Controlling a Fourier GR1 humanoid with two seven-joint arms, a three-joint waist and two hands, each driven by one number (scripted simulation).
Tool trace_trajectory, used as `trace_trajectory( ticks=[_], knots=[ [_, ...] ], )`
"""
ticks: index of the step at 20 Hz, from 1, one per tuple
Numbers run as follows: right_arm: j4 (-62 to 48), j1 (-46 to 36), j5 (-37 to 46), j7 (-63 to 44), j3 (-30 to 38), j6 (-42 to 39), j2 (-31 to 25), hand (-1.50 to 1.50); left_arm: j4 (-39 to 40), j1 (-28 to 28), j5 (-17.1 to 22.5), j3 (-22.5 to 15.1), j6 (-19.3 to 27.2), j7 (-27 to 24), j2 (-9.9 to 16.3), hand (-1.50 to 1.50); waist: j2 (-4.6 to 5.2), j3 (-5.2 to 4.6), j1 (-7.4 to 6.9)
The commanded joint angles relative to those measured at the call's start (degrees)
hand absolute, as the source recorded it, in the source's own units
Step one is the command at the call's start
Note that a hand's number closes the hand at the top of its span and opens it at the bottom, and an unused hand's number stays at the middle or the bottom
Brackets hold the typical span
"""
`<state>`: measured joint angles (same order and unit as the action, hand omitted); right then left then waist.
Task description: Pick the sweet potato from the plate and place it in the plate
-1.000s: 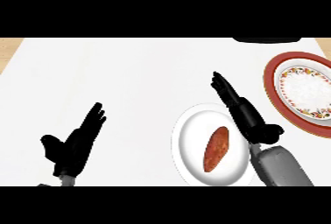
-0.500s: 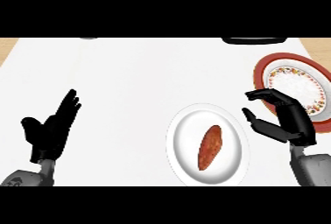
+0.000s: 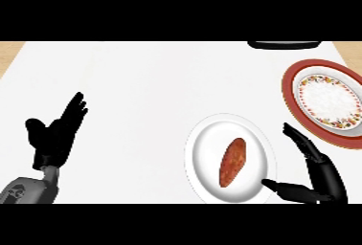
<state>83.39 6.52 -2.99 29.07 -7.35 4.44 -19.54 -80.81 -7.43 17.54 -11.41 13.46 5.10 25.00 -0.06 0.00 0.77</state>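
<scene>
Sweet potato [image 3: 233,161] lying on white plate [image 3: 205,143]. Right robot hand [image 3: 320,174] open beside it, holding nothing. Left robot hand [image 3: 55,136] open, raised above tabletop [image 3: 163,81]. Red-rimmed plate [image 3: 293,91] nearby.

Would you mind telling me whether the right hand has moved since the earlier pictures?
Yes. The right hand has dropped toward the view's lower edge: it was beside the red-rimmed plate, and now sits at the white plate's lower right, open.
</scene>
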Motion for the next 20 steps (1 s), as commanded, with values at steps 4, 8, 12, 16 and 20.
trace_trajectory(
  ticks=[4,8,12,16,20],
  knots=[
    [7.64,4.55,8.18,-6.79,-2.64,0.19,-4.28,-1.5,1.44,-0.69,-2.88,0.41,-0.38,-0.07,-2.75,0.0,-0.01,-0.03,-0.4],
    [15.85,3.79,11.05,-17.35,-4.41,-1.09,-5.43,-1.5,4.63,-4.53,-2.74,2.96,-2.57,1.28,-2.65,0.0,0.02,-0.04,-0.33],
    [21.82,3.29,12.33,-28.25,-5.49,-5.11,-8.83,-1.5,0.64,-1.2,-1.58,4.76,-4.32,1.85,-0.47,0.0,-0.12,-0.06,-0.79],
    [14.24,-3.45,16.25,-31.36,-6.98,-7.21,-7.07,-1.5,0.14,-0.37,-2.93,4.57,-4.59,1.18,-2.03,0.0,0.09,-0.01,-1.17],
    [20.52,-2.04,21.93,-38.38,-9.06,-8.4,-8.32,-1.5,2.28,-2.68,-3.94,5.07,-4.58,1.3,-3.95,0.0,0.02,-0.03,-0.66]
  ],
)
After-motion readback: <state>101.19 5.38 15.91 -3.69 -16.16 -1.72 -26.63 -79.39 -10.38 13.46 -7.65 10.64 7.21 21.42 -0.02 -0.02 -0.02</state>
